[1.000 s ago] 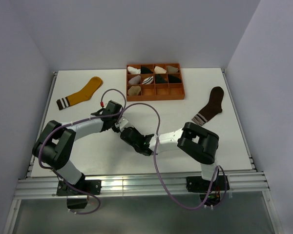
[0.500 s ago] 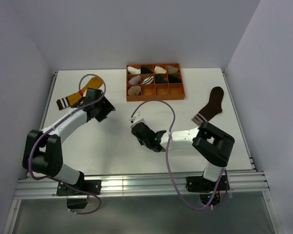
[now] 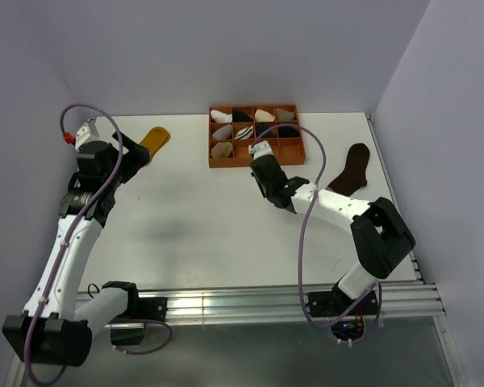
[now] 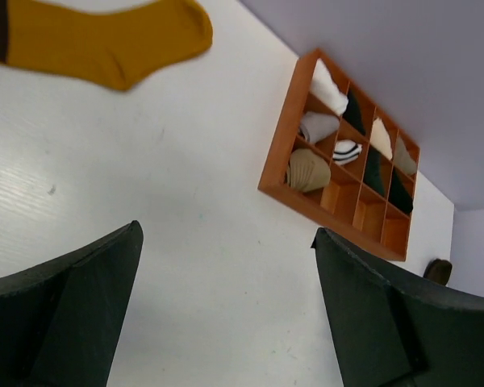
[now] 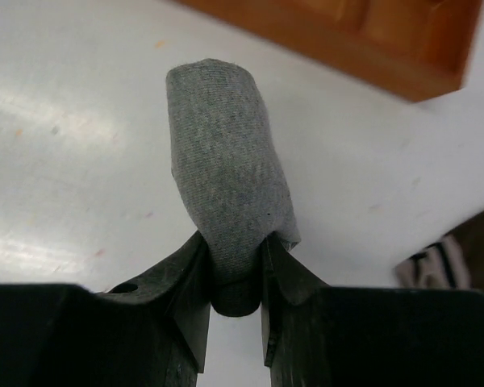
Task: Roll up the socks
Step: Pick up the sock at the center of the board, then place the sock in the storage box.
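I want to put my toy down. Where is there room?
The bare patch of table lies between the yellow sock, the orange tray and the near edge. By the tray's right front corner it is crowded: the right end effector holds the grey sock near the brown sock.

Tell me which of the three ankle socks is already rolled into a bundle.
The grey fabric sock, rolled tight and pinched in the right gripper. The mustard-yellow sock and dark brown sock lie flat and unrolled, neither held.
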Available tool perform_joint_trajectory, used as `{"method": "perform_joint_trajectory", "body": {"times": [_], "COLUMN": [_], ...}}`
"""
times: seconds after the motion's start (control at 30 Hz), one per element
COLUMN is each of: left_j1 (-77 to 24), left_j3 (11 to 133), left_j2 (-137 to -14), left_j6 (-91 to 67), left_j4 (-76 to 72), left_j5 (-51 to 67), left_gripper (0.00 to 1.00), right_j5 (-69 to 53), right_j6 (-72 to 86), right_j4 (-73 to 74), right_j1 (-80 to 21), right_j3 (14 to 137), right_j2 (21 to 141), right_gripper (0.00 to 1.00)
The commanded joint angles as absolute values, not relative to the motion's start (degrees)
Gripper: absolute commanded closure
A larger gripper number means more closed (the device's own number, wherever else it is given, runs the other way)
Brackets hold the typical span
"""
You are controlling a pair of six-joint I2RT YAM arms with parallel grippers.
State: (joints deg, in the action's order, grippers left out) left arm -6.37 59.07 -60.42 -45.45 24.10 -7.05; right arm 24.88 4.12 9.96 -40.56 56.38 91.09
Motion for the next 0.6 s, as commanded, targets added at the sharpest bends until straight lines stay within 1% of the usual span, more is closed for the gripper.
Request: {"method": "perform_joint_trajectory", "body": {"times": [0.0, 0.1, 0.23, 0.37, 0.57], "left_j1": [-4.4, -4.0, -4.0, -4.6, -6.5], "left_j3": [57.8, 57.0, 54.9, 54.5, 55.0], "left_j2": [-55.6, -52.5, -50.7, -49.8, -49.3], "left_j6": [-38.0, -36.0, -34.2, -32.7, -31.8], "left_j4": [24.8, 24.4, 23.7, 24.4, 25.1], "left_j5": [-9.8, -12.0, -12.4, -15.4, -20.3], "left_gripper": [0.07, 0.06, 0.06, 0.06, 0.05], "right_j5": [26.5, 24.5, 27.9, 30.1, 32.6], "right_j6": [-5.1, -8.3, -14.1, -20.3, -28.7], "right_j4": [11.2, 11.6, 9.6, 7.3, 1.2], "right_j1": [-36.6, -31.7, -27.0, -22.3, -18.5], "right_j3": [61.4, 63.8, 67.8, 71.7, 75.9], "right_j2": [88.3, 88.0, 89.9, 94.6, 103.0], "right_gripper": [1.0, 1.0, 1.0, 1.0, 1.0]}}
